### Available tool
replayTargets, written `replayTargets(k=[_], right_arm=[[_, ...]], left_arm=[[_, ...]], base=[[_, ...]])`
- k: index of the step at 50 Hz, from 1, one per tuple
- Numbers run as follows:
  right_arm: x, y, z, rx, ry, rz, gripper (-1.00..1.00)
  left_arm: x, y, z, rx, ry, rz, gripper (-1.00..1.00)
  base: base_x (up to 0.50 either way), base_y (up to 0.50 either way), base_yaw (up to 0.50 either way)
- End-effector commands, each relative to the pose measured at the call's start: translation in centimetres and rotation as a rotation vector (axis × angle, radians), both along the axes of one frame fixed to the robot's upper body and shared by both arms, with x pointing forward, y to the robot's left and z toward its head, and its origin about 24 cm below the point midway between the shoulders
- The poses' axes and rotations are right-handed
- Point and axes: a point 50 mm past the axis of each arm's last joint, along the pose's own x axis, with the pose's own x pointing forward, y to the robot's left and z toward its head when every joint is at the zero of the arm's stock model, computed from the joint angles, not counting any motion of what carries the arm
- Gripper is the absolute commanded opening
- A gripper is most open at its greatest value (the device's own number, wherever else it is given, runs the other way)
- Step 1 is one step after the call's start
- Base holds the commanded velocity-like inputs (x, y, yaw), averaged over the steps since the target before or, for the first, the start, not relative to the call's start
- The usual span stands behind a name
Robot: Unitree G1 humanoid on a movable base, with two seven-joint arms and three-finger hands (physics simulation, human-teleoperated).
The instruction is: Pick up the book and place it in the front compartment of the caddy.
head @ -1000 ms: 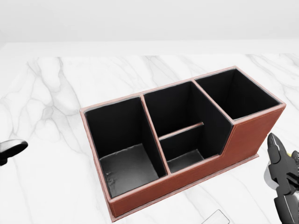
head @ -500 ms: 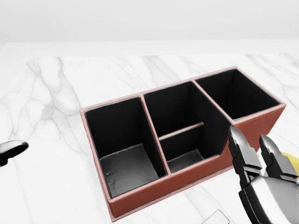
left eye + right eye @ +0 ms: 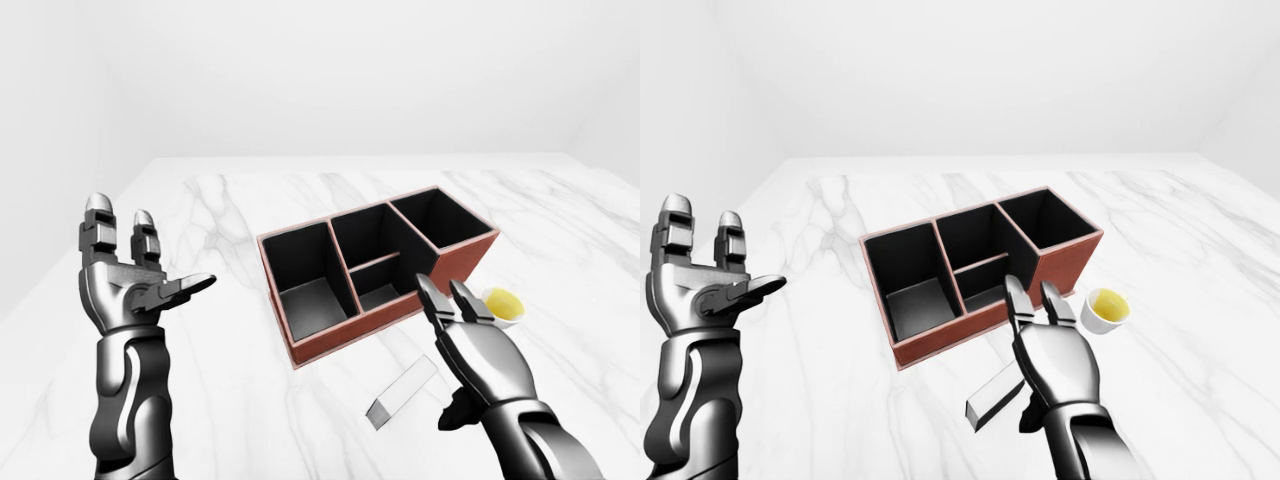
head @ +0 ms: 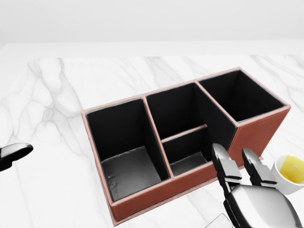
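One grey book [image 3: 402, 392] — slim, lying flat

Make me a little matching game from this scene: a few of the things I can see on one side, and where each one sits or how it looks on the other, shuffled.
Things:
1. caddy
2. book
3. cup
4. left hand

Descriptions:
A. holds yellow liquid, right of the caddy
B. raised, fingers spread, holding nothing
C. reddish-brown outside, black compartments
D. lies flat on the marble, below the caddy in the left-eye view

Pairs: 1-C, 2-D, 3-A, 4-B
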Motion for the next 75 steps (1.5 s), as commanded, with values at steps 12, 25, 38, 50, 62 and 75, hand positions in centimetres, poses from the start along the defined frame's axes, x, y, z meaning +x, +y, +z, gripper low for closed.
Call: replayTargets(k=[12, 25, 38, 50, 62, 75], right_arm=[[0.8, 0.4, -0.6, -0.083, 0.023, 0.001, 1.00], [1.4, 0.7, -0.5, -0.121, 0.014, -0.009, 1.00], [1.6, 1.1, -0.6, -0.149, 0.013, 0.001, 0.99], [1.9, 1.9, -1.1, -0.154, 0.033, 0.036, 1.00], [2.1, 3.3, -2.2, -0.116, 0.078, 0.120, 0.99], [2.7, 2.2, -5.8, -0.037, 0.242, 0.159, 1.00]], left_arm=[[0.3, 0.0, -0.3, 0.004, 0.013, -0.004, 1.00], [0.2, -0.1, -0.4, 0.004, 0.017, -0.007, 1.00], [0.0, 0.0, -0.1, 0.001, 0.005, -0.004, 1.00], [0.3, -0.1, -0.4, 0.002, 0.018, -0.011, 1.00], [-0.6, 0.1, 0.7, -0.004, -0.032, 0.008, 1.00], [-1.2, 0.2, 1.3, -0.006, -0.063, 0.020, 1.00]], base=[[0.00, 0.00, 0.00], [0.00, 0.00, 0.00], [0.00, 0.00, 0.00], [0.00, 0.00, 0.00], [0.00, 0.00, 0.00], [0.00, 0.00, 0.00]])
